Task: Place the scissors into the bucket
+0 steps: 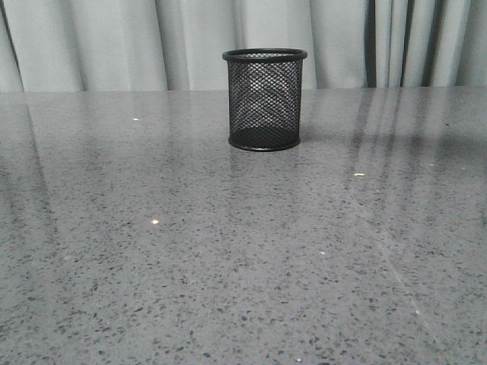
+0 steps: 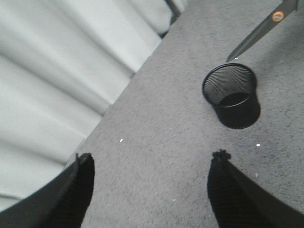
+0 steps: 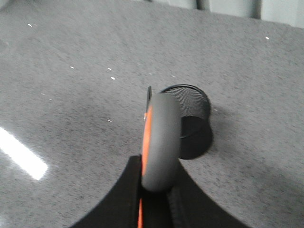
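Note:
The bucket (image 1: 264,103), a black wire-mesh cup, stands upright on the grey table, centre back in the front view. No gripper shows in the front view. My right gripper (image 3: 159,176) is shut on the grey, orange-lined handle of the scissors (image 3: 161,137) and holds them up in the air over the bucket (image 3: 192,118). In the left wrist view the dark blades of the scissors (image 2: 259,33) point down with the tip just above the far rim of the bucket (image 2: 232,97). My left gripper (image 2: 153,156) is open and empty, well off from the bucket above bare table.
The speckled grey table (image 1: 228,266) runs back to a pale curtain (image 1: 114,38) behind its far edge. A few small white specks (image 1: 359,175) lie on the table. A bright light reflection shows on the surface (image 3: 21,154).

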`<state>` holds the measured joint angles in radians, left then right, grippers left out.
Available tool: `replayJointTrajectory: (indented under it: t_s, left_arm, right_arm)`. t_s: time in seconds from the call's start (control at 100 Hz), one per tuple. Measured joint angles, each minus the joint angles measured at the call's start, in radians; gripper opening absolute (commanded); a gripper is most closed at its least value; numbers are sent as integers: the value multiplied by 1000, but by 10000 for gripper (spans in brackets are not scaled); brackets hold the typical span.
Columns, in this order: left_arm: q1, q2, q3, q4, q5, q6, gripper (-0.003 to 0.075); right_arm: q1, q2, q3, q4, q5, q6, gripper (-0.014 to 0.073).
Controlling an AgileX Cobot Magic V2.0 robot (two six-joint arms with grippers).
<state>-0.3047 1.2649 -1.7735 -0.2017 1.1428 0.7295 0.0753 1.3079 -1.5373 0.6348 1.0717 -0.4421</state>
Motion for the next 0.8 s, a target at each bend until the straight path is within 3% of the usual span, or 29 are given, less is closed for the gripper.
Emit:
replayJointTrajectory:
  t_s: [0.15,0.34,0.57,0.8]
  left_arm:
    - [91,-4,-1,-42,19,-2,462]
    - [130,-5,-1,-87,23,-2,462]
    - [130,-5,-1,-104,23,-2,462]
    - [130,-5,-1,-115,23,-2,462]
  right_arm:
    - [18,132,-161,-96,106,60,-44]
    - [109,263,-327,-267,180,129,-44]
    - [215,381,-414,-361,191,166,-44]
    - [226,460,-451,-417,193,181,-44]
